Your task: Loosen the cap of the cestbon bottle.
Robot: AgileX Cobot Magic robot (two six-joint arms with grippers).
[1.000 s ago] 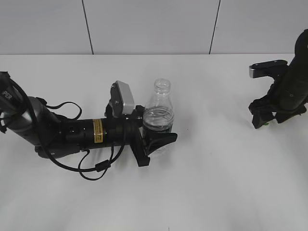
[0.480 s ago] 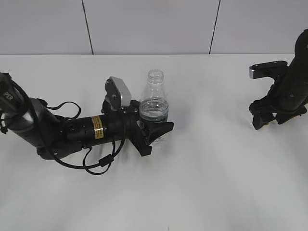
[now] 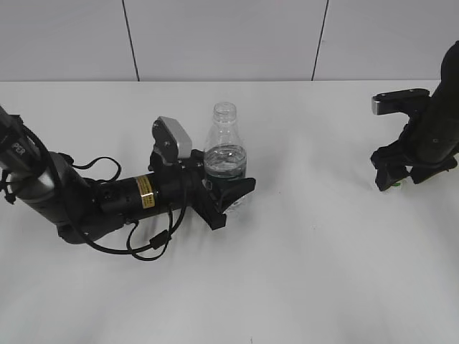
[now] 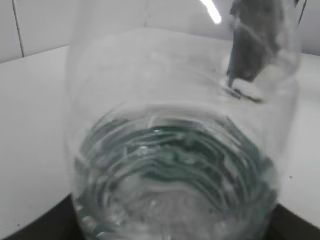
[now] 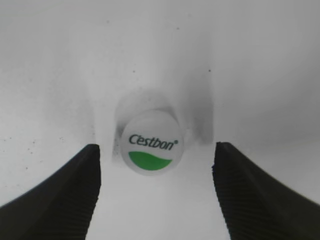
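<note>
The cestbon bottle (image 3: 225, 154) stands upright, clear, with water low inside and its neck open, with no cap on it. My left gripper (image 3: 231, 195) is shut on the bottle's lower body. In the left wrist view the bottle (image 4: 175, 150) fills the frame and only dark jaw corners show at the bottom. The cap (image 5: 151, 142) lies on the white table, top up, with green half-disc and lettering. My right gripper (image 5: 156, 150) is open, its two fingers apart on either side of the cap and not touching it. In the exterior view the right gripper (image 3: 394, 178) points down at the far right.
The white table (image 3: 308, 272) runs to a tiled wall at the back. The left arm and its cables (image 3: 107, 201) lie low across the left side of the table. The right arm (image 3: 437, 122) stands at the right edge.
My left gripper has carried the bottle a little to the left and farther back on the table. The right gripper has stayed almost still.
</note>
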